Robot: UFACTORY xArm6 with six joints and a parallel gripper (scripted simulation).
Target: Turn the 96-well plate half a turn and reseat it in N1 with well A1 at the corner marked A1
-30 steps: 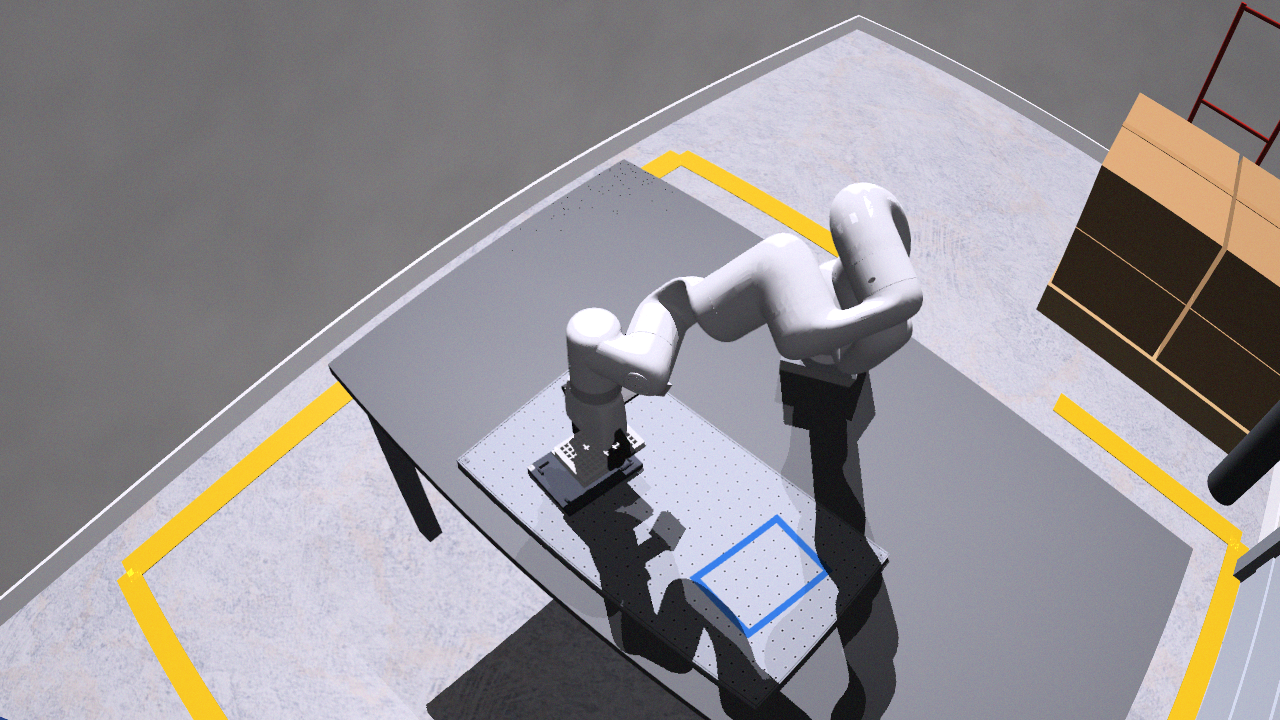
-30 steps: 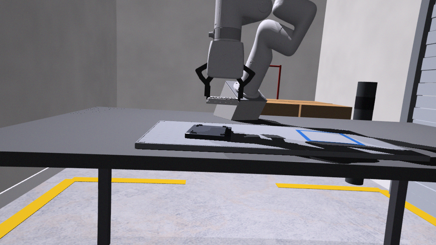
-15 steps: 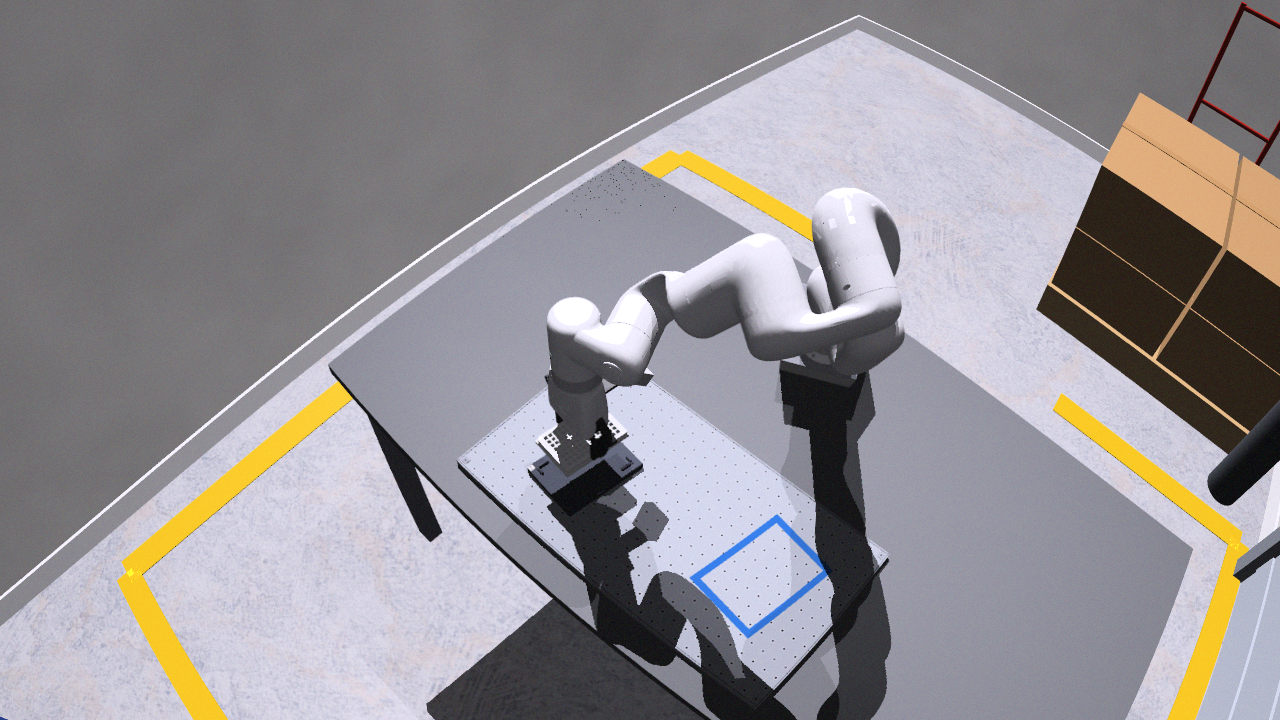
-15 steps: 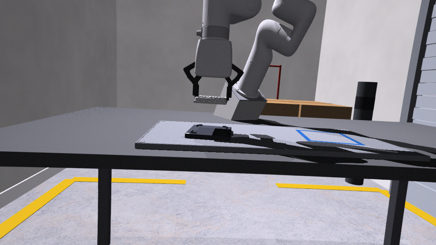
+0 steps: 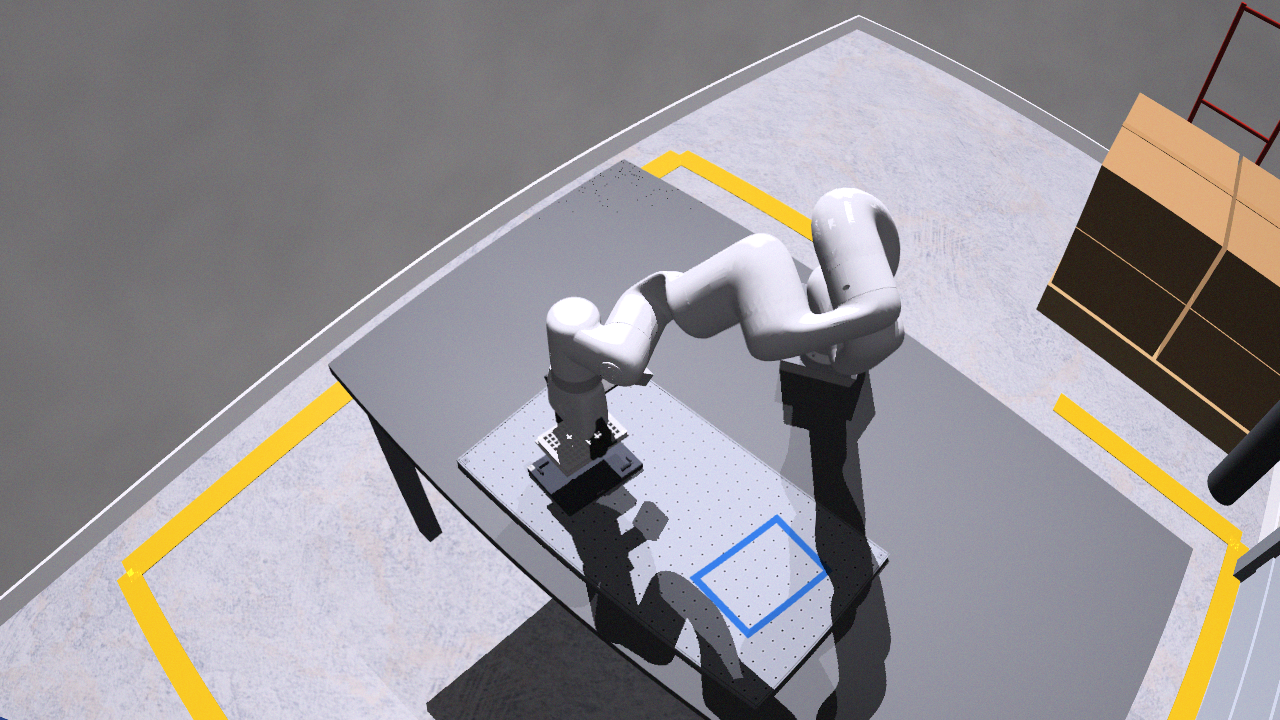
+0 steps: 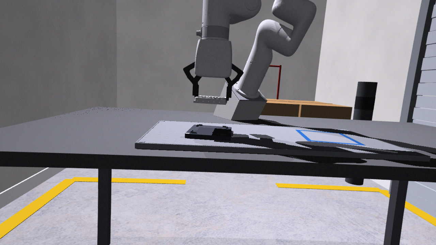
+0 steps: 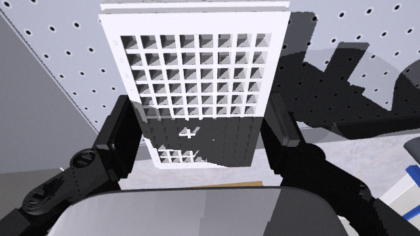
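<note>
Closest to the wrist camera, black gripper [image 7: 201,124] clamped wide across the long sides of the white 96-well plate [image 7: 197,65], one finger pad [image 7: 122,131] on either flank, wells facing up, near half in the wrist's shadow. Plate carried level and well above the deck, directly over the black plate nest N1 [image 6: 201,132], not touching it. Below that, perforated grey deck plate [image 6: 164,134] lying on the dark table [image 6: 76,128], nest N1 toward its left end in the exterior view, with small raised locators [image 6: 198,125] at the corners. In the top view, same stack: white arm [image 5: 716,295] bent over, wrist pointing straight down, plate [image 5: 562,445] partly hidden under it, nest [image 5: 581,483] showing beneath. Which corner of the plate carries the cut: cannot tell from these views. Farther along the deck, blue taped outline of bench spot B1 [image 5: 760,573], well apart from the nest and beside the arm's shadow. Beyond the table, yellow floor tape [image 5: 232,474], stacked cardboard boxes [image 5: 1163,268], a red frame [image 5: 1230,98] and a dark post [image 6: 364,100] by the wall.
</note>
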